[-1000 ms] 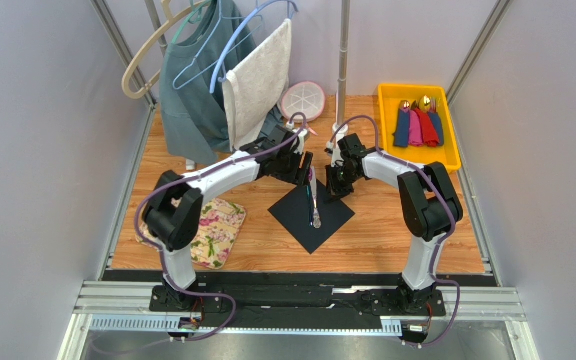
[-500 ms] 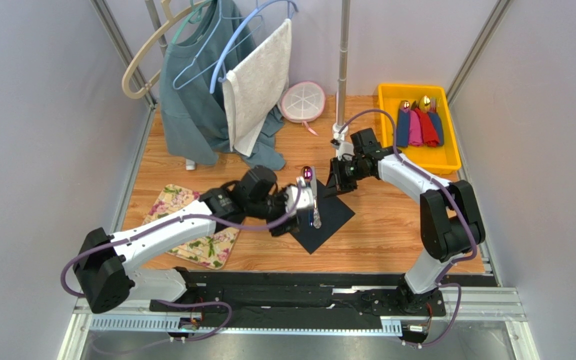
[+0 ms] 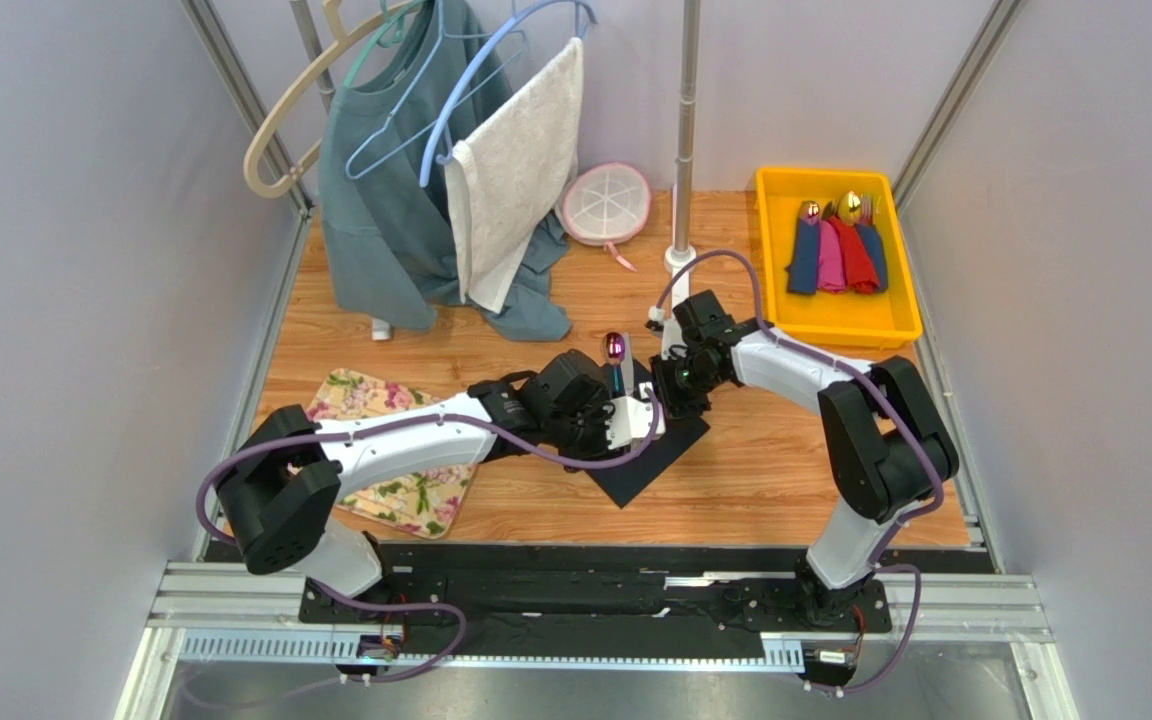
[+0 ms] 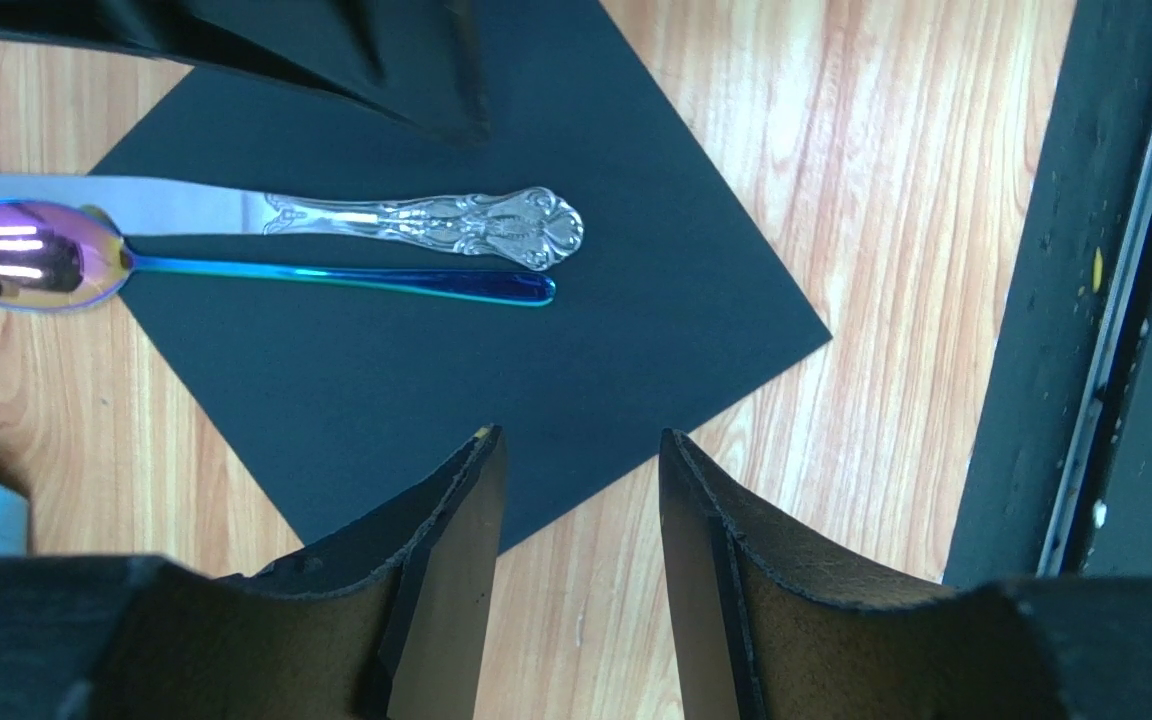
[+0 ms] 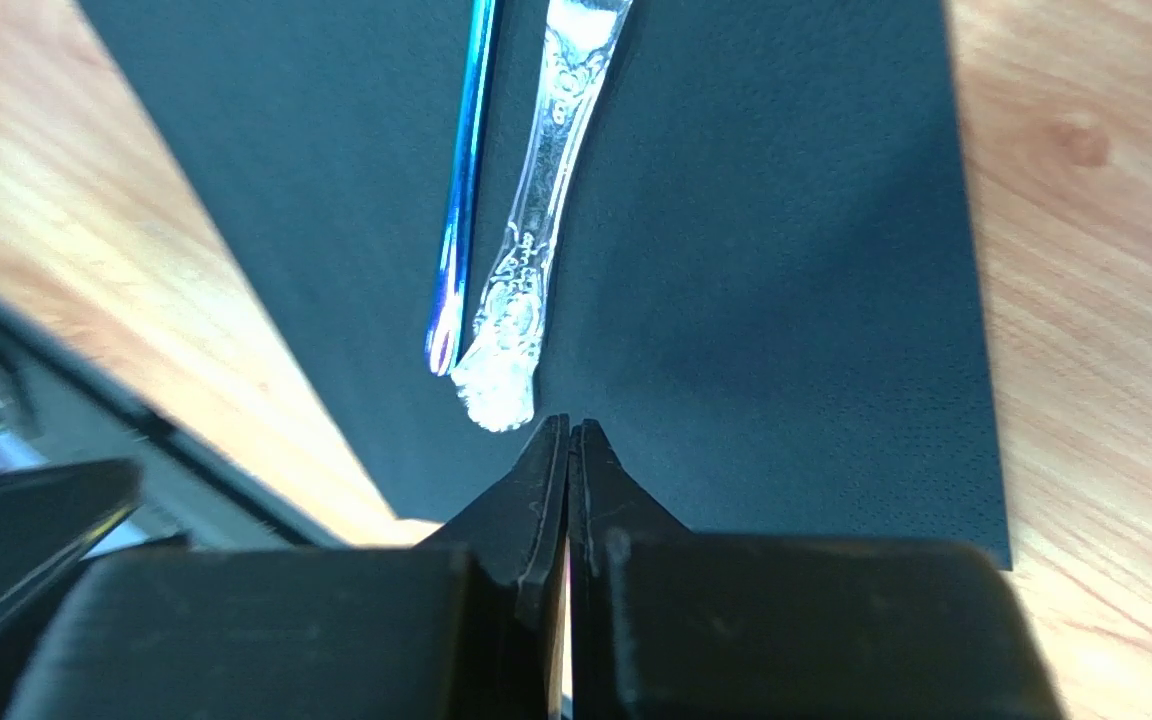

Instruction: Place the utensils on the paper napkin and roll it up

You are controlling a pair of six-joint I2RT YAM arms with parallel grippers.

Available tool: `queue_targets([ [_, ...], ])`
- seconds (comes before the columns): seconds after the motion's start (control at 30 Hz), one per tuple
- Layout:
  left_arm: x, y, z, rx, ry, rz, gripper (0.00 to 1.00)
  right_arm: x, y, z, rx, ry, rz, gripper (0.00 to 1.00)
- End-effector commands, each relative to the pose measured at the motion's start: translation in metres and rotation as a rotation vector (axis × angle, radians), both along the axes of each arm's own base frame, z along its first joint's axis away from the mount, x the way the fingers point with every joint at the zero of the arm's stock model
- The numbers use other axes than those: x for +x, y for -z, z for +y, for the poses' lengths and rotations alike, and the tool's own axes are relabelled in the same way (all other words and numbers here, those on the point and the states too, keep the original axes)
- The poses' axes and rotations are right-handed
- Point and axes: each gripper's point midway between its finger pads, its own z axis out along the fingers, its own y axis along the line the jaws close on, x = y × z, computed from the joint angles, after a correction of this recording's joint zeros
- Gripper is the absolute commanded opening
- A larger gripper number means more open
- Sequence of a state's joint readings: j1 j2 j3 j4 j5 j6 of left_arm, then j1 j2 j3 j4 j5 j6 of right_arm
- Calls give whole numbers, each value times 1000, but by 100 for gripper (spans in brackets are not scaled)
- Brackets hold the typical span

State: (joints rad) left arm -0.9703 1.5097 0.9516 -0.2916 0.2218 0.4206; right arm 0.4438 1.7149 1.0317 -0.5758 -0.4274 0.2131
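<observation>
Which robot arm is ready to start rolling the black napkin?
Probably left: the left gripper is open right at the edge of the black napkin, while the right gripper is shut.

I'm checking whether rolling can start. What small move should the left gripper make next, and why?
Probably lower the open left gripper and pinch the napkin edge below it. The spoon and knife already lie side by side across the napkin, handles near its middle, and the gripper hangs empty right over that edge, so lifting it over them seems next.
</observation>
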Motion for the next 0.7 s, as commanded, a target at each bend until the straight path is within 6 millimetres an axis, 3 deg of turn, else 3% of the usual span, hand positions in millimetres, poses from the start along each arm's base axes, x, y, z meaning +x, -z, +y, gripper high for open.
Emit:
queue_targets([
  [0.0,25,-24,1,-104,-155,27,50,14,8,-4,-113,23,-93,1],
  [0.33,77,-41,49,-190,-491,178,50,5,23,2,-194,2,-89,18],
  [0.67,88,-47,68,-213,-606,214,51,3,29,7,-255,-9,-90,25],
])
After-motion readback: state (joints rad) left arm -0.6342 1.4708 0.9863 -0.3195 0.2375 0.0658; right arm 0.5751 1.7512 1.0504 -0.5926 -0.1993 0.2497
